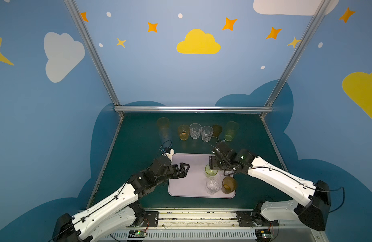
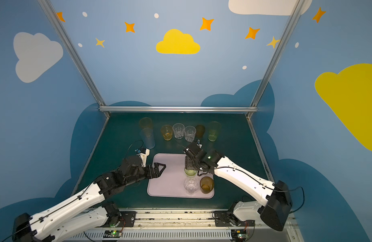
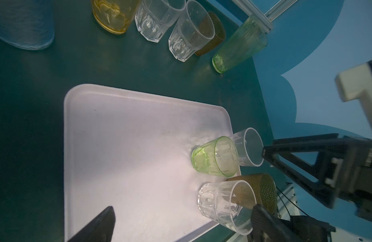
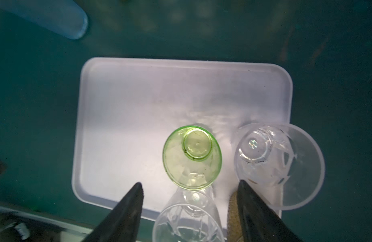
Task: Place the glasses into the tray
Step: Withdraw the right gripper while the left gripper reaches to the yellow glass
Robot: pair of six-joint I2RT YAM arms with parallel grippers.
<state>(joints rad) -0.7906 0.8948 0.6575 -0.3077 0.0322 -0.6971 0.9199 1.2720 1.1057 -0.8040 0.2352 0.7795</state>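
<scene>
The pale lilac tray point(image 1: 187, 184) point(image 4: 139, 100) lies on the green table in both top views. Several glasses stand upright on its right side: a short green one point(image 1: 211, 171) point(image 4: 191, 156), two clear faceted ones point(image 1: 213, 185) point(image 4: 279, 165) and a brown one point(image 1: 229, 184). My right gripper point(image 1: 212, 166) point(image 4: 190, 183) hangs just above the green glass, open, holding nothing. Over the tray's left edge my left gripper point(image 1: 184, 167) point(image 3: 184, 208) stands open and empty. More glasses stand in a row at the back.
The back row holds a tall orange glass point(image 1: 163, 123), a tall blue one point(image 1: 165, 134), an amber one point(image 1: 183, 132), two clear ones point(image 1: 195, 131), a brown one point(image 1: 217, 130) and a tall green one point(image 1: 230, 131). A metal rail point(image 1: 193, 109) borders the table's far edge.
</scene>
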